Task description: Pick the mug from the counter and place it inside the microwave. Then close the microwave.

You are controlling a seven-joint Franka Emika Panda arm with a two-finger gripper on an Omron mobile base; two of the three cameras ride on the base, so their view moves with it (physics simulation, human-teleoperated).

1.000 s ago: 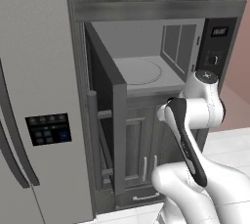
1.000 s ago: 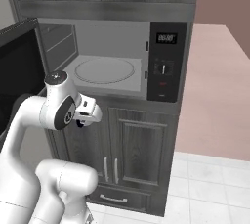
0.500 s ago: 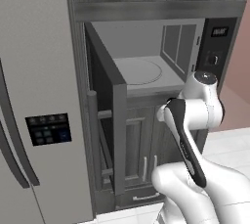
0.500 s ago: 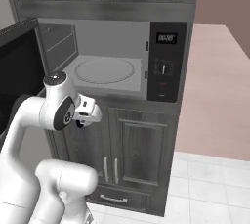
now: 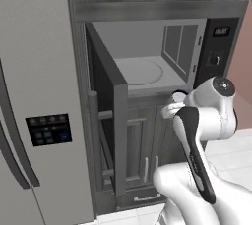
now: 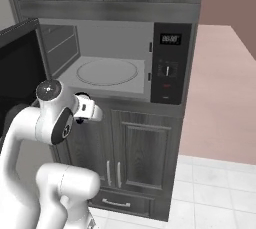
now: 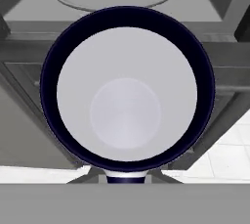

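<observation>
Compared with the frames from a second ago, I see some displacement: the arm has changed its folded posture in front of the microwave [image 6: 115,58], and the base views have not shifted.

From the hand view I look straight down into the mug [image 7: 127,91]. Its dark blue rim forms a full circle around a pale, empty interior, and it takes up most of that view. The mug sits right at the hand, so I read the gripper [image 6: 82,107] as clamped on the mug. The fingers themselves are hidden behind the mug, and I cannot tell exactly where they make contact.

In the left base view the gripper [image 5: 178,102] is just in front of the lower edge of the microwave [image 5: 147,57] opening, level with the top of the dark grey cabinets [image 5: 142,145] below. The mug is outside the cavity, just ahead of the opening and slightly below its floor.

The microwave door [image 5: 106,121] stands wide open, swung out to the left. In the right base view the door [image 6: 17,68] shows as a dark glass panel at the left edge. The round white turntable [image 6: 106,71] lies bare on the light grey floor of the cavity. The control panel [image 6: 170,63] with display and knob is to the right of the opening.

The grey fridge [image 5: 34,96] stands to the left of the microwave column.
</observation>
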